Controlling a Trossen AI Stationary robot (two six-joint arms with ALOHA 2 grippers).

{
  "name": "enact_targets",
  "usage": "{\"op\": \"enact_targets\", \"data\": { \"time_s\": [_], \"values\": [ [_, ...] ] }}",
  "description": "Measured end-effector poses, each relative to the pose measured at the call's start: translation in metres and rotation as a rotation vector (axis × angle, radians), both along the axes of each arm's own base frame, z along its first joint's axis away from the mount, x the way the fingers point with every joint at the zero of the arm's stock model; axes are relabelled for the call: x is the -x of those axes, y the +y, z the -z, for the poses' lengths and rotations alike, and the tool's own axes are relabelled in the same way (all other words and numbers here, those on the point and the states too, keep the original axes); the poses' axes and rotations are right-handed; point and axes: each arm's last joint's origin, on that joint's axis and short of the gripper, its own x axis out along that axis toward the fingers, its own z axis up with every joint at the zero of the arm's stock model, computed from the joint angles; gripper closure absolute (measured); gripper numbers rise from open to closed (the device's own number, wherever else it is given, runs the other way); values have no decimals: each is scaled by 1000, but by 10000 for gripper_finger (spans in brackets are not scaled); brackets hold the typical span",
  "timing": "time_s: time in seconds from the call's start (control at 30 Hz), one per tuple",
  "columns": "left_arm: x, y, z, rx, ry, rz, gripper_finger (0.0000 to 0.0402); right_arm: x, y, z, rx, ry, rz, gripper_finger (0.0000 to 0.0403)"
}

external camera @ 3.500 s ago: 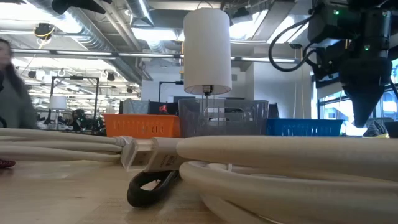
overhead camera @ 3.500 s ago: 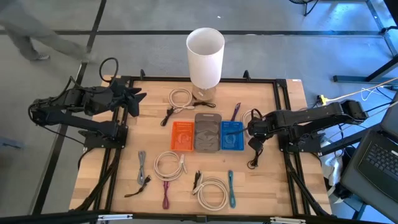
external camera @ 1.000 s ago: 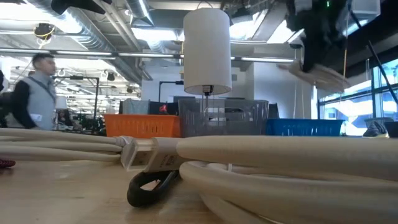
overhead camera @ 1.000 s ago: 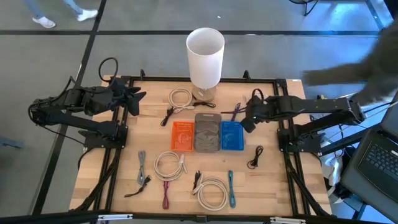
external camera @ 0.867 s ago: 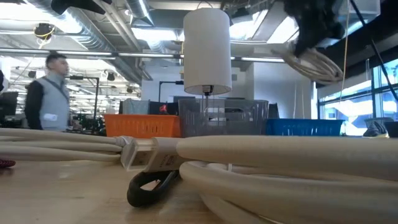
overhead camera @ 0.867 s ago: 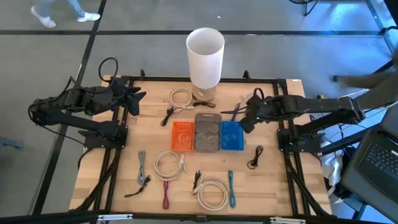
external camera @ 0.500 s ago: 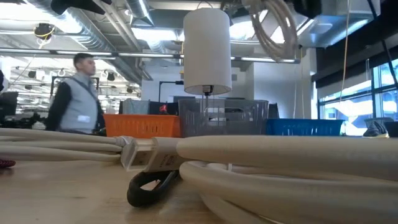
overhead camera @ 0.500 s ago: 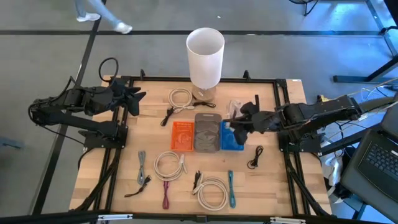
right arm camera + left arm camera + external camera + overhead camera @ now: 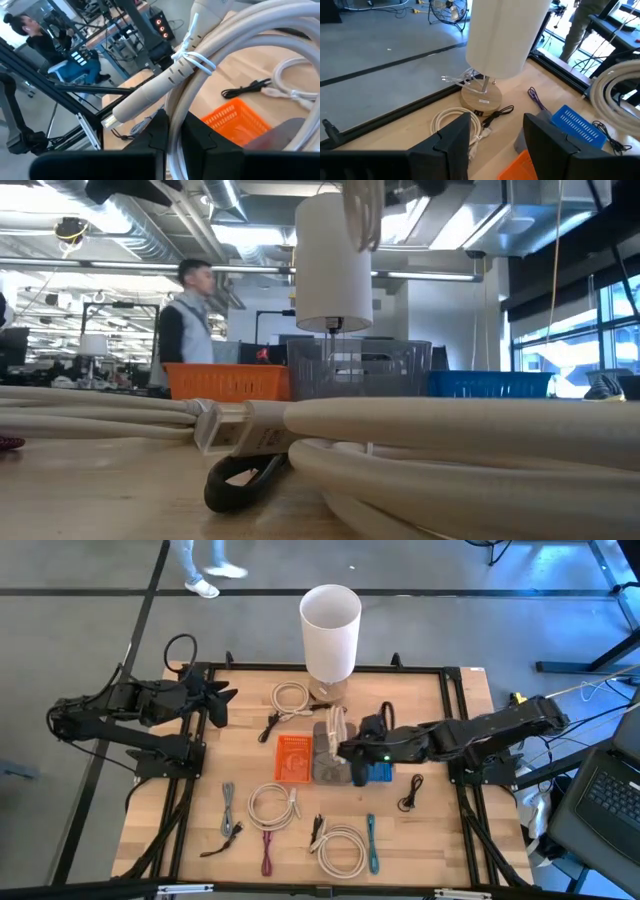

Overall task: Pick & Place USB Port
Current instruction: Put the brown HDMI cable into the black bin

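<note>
1. High view: the right gripper [image 9: 345, 748] holds the white cable [image 9: 335, 730] over the grey bin [image 9: 331, 764], between the orange bin [image 9: 294, 758] and blue bin [image 9: 377, 768]. The cable is still moving left, toward the orange bin.
2. Low view: the cable [image 9: 362, 205] hangs high above the grey bin [image 9: 360, 370].
3. Left wrist view: the left gripper [image 9: 492, 137] waits far off, fingers wide.
4. Right wrist view: the fingers [image 9: 161, 131] pinch the cable [image 9: 200, 65].

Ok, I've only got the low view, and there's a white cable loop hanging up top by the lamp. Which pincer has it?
Observer: The right pincer. Its wrist view shows it shut on the white coiled cable.
Operator: Over which bin?
Observer: From above, it hangs over the grey bin, which sits between the orange bin and the blue bin.
Operator: And the left arm?
Observer: The left pincer waits open near the table's left edge, holding nothing.
</note>
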Motion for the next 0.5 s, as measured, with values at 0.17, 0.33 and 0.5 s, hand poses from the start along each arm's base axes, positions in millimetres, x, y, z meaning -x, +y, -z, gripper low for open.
{"op": "enact_targets", "data": {
  "time_s": [0.17, 0.33, 0.5],
  "values": [
    [-3, 0, 1, 10, 11, 17, 226, -26, 6, 15, -39, -53, -44, 373],
    [-3, -1, 1, 11, 16, 34, 226, -48, 5, 37, -83, -45, -32, 373],
    [-2, -1, 1, 4, 28, 64, 226, -60, 3, 57, -86, 6, -4, 373]
  ]
}}
